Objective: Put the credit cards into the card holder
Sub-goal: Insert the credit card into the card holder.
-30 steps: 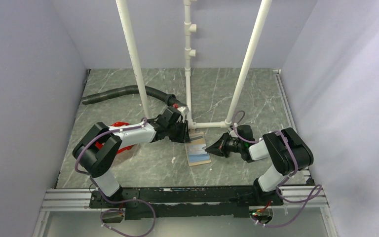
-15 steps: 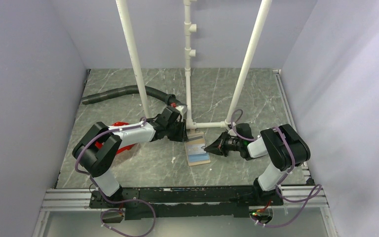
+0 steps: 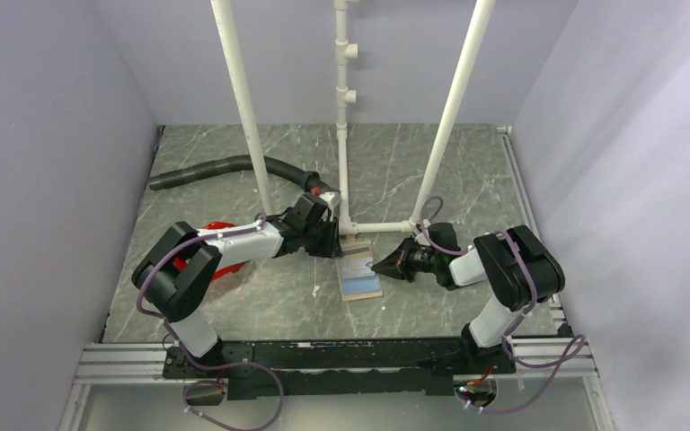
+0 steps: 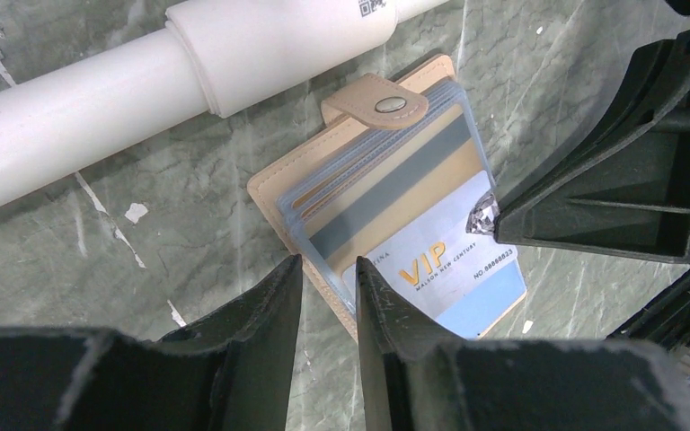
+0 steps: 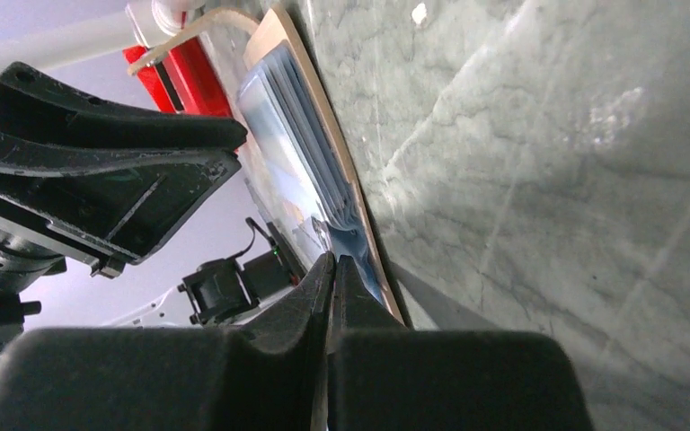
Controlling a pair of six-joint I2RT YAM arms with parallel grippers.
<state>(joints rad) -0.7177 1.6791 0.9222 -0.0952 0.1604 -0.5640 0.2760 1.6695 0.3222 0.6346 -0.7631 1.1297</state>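
At the far left the red bin point(image 3: 218, 227) sat well apart from the work and played no part in the risk; the trouble lay further in. The left fingers point(image 4: 328, 283) stood a little apart with a narrow gap between them, poised over the near left edge of the card holder point(image 4: 269, 190). Nothing was plainly clamped between them, and whether they touched the clear sleeves point(image 4: 298, 215) could not be told. The holder lay opened flat on the bench point(image 3: 467, 171), its far corner and snap tab point(image 4: 377, 103) just beside the white pipe point(image 4: 189, 63). A striped card point(image 4: 386, 184) already showed inside a sleeve, while the blue-and-white credit card point(image 4: 445, 269) marked VIP lay slanted across the open pages, seemingly part-way under a sleeve's edge and part-way sticking out. To its right, the right fingers point(image 5: 331, 260) were clenched tight on a crumpled bit of the clear sleeve at the card's right edge. The likely failure was the pinched sleeve slipping out of those fingers — the card would then skew, jam at the sleeve mouth or buckle the soft plastic rather than slide home. If the left fingers did not pin the holder, a tug on the sleeve might instead drag the whole holder along or wedge it against the pipe — and the card would go nowhere.
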